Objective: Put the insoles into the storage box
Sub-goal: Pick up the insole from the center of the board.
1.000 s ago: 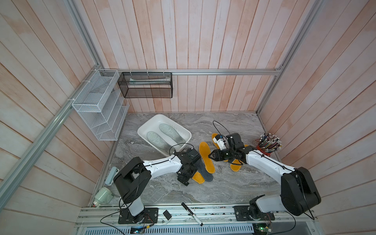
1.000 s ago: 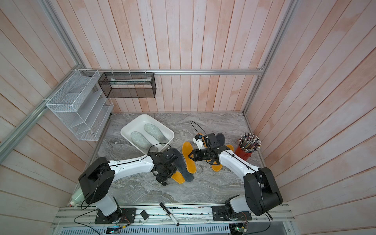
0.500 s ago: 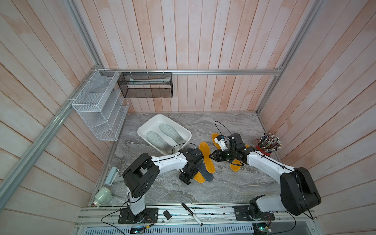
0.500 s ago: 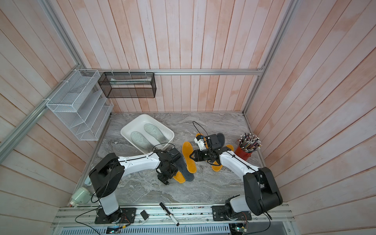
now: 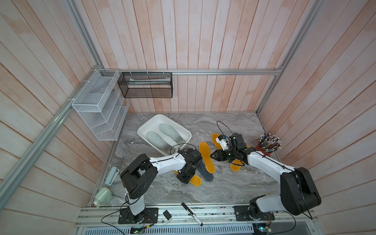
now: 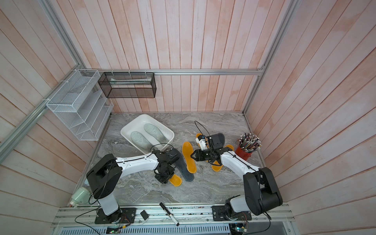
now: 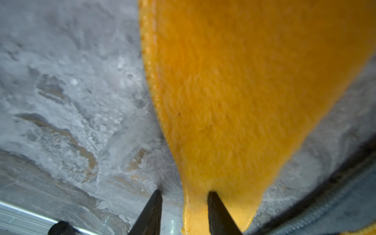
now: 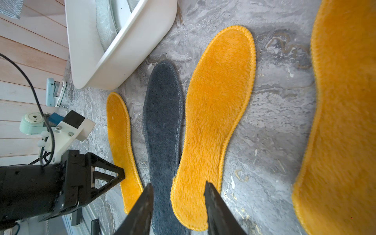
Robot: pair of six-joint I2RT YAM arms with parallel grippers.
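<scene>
The left claw (image 7: 184, 191) was pointed down at the end of one orange insole (image 7: 244, 91). Its jaws were partway apart, one finger over bare tabletop (image 7: 71, 101) and the other over the fuzz, so the stitched edge sat between them. It wasn't clamped as far as I could see, since there was a gap beside the edge. Makes sense to me: a flat pad gives you nothing to grab but its edge.

The right claw (image 8: 178, 183) hung open and empty over the heel of the next orange insole (image 8: 219, 101), which had a dark grey insole (image 8: 162, 122) just beside it. I'd guess it was lining up its own pick.

The storage box (image 5: 149, 125) sat further back with the two pale insoles (image 5: 155, 139) flat inside, side by side. Every other insole I could see was out on the tabletop.

The surface was smooth, grey and marble-look, so I'd guess the pads slide when nudged. There were pinkish plank walls all round, with a white wire rack (image 5: 97, 114) and a black mesh basket (image 5: 145, 85) hung up. A pot of pencils (image 5: 268, 142) stood off by the right arm.
</scene>
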